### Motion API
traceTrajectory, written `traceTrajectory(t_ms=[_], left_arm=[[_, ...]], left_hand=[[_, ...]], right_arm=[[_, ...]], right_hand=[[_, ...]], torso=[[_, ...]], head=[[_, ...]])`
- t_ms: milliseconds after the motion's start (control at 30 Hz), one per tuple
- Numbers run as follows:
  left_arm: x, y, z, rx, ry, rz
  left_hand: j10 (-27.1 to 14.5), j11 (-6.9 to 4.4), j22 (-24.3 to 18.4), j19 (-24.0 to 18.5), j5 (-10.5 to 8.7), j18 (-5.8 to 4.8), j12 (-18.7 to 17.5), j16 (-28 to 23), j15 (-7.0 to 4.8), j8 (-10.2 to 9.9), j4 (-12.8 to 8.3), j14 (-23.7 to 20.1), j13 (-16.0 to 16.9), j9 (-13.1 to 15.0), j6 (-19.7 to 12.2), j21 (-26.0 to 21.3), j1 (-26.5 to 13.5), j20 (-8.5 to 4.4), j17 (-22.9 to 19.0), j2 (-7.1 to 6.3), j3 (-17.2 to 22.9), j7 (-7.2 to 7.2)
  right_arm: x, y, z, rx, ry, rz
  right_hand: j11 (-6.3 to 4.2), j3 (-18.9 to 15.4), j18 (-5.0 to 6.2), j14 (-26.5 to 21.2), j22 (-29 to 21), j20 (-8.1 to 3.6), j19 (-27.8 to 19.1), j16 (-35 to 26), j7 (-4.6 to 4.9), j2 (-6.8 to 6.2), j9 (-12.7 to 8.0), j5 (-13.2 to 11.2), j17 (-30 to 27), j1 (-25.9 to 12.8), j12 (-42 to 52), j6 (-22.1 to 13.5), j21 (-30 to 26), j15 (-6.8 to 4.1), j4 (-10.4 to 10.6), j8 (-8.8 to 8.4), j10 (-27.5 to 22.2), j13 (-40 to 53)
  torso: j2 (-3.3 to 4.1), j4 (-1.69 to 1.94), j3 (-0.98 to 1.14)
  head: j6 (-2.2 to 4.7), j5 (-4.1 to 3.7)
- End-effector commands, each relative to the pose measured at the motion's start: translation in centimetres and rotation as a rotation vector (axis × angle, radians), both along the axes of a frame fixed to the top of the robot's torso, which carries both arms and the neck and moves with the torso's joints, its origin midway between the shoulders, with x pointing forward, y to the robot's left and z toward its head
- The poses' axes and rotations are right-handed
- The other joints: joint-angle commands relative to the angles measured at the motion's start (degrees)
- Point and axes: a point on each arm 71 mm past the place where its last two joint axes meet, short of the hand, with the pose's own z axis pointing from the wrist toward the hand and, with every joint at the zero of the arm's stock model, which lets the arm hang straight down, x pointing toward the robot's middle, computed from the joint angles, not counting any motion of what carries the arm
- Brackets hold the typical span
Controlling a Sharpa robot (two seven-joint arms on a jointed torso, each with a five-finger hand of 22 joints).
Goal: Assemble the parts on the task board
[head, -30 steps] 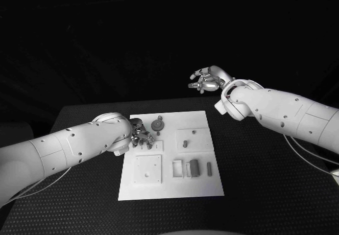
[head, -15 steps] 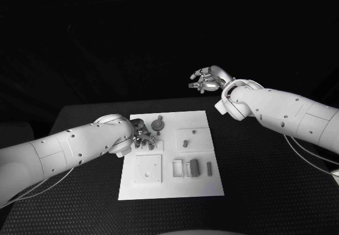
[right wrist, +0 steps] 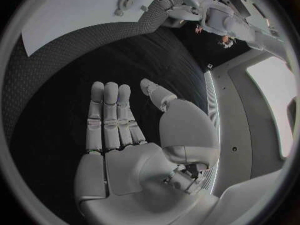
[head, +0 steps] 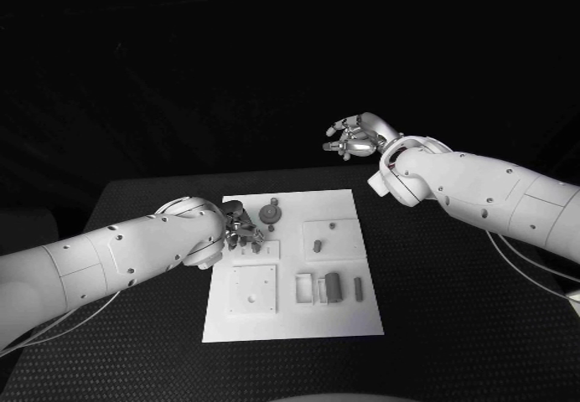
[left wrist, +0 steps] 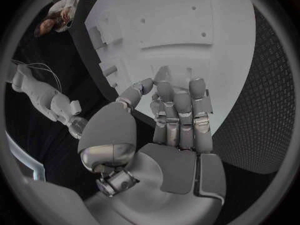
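Since a second ago: left arm crept slightly toward the board's left edge, right unchanged | step: seat fingertips squarely on part, press slowly | task board (head: 296, 314) mid-tabletop (head: 459, 335), parts (head: 341, 288) in recesses | left robot hand (head: 242, 234) fingers curled at small part, grip uncertain | right robot hand (head: 350, 138) raised beyond, loosely spread, empty

surface: black table (head: 459, 318) | lying on it: white task board (head: 294, 322), mid-table

Table: black (head: 459, 301), finely textured top
Surroundings: dark beyond the table's far edge
Window: bright pane (right wrist: 272, 87)
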Motion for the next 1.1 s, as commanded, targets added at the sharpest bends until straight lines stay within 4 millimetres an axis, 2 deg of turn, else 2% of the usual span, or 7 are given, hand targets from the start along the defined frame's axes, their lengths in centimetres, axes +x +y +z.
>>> traceTrajectory(t_ms=[33, 467, 833, 1100], left_arm=[[-0.1, 0.0, 0.4, -0.031, -0.081, 0.018], [-0.9, 0.7, -0.3, -0.057, -0.085, 0.037], [-1.2, 0.6, -0.7, -0.080, -0.113, 0.036], [-1.3, 0.5, -1.0, -0.110, -0.168, 0.043]], left_hand=[[0.74, -0.12, 1.25, 0.91, 0.26, 0.05, 0.30, 0.24, -0.63, 1.28, -0.67, 1.02, -0.02, 3.11, 0.37, 0.37, 2.50, -0.33, -0.10, 2.35, 1.07, 0.01], [0.97, -0.19, 1.21, 1.20, -0.03, 0.05, 0.33, 0.25, -0.82, 1.22, -0.55, 1.36, -0.03, 3.24, 0.39, 0.46, 2.37, -0.43, -0.12, 2.01, 1.01, -0.04], [0.91, -0.07, 1.13, 1.19, -1.55, -0.05, 0.11, 0.00, -0.92, 0.80, -0.35, 1.39, -0.14, 3.23, 0.02, 0.29, 2.19, -0.50, -0.25, 1.88, 1.06, 0.10], [0.94, -0.07, 1.13, 1.21, -1.87, -0.05, 0.09, -0.02, -0.94, 0.73, -0.37, 1.44, -0.16, 3.22, -0.01, 0.26, 2.29, -0.54, -0.26, 1.94, 1.13, 0.11]], right_arm=[[-0.1, 0.0, 0.0, 0.001, 0.000, 0.015], [-0.1, -0.3, 0.0, 0.000, 0.000, 0.010], [-0.1, -0.3, -0.2, 0.000, 0.004, 0.010], [-0.2, -0.4, -0.3, 0.000, 0.006, 0.008]], right_hand=[[2.12, -0.09, 0.77, 0.29, 0.06, 0.02, 0.39, -0.23, 2.41, 0.25, -0.09, -0.25, 0.07, -0.31, 0.19, 2.69, -0.20, -0.07, 0.34, 0.31, -6.12, -0.09], [2.12, -0.11, 0.77, 0.32, 0.09, 0.01, 0.39, -0.31, 2.41, 0.23, -0.12, -0.25, 0.16, -0.33, 0.25, 2.68, -0.23, -0.07, 0.38, 0.33, -6.14, -0.17], [2.12, -0.11, 0.77, 0.34, 0.12, 0.01, 0.41, -0.37, 2.41, 0.24, -0.14, -0.24, 0.24, -0.34, 0.30, 2.68, -0.26, -0.07, 0.42, 0.34, -6.15, -0.24], [2.12, -0.12, 0.77, 0.35, 0.13, 0.01, 0.41, -0.41, 2.41, 0.24, -0.15, -0.24, 0.29, -0.35, 0.32, 2.67, -0.28, -0.07, 0.44, 0.35, -6.16, -0.28]], torso=[[-0.02, 0.01, 0.01], [-0.04, 0.05, 0.01], [-0.01, 0.00, 0.03], [0.01, -0.04, 0.03]], head=[[-0.02, -0.01], [-0.19, -0.07], [-0.19, 0.12], [-0.21, 0.05]])
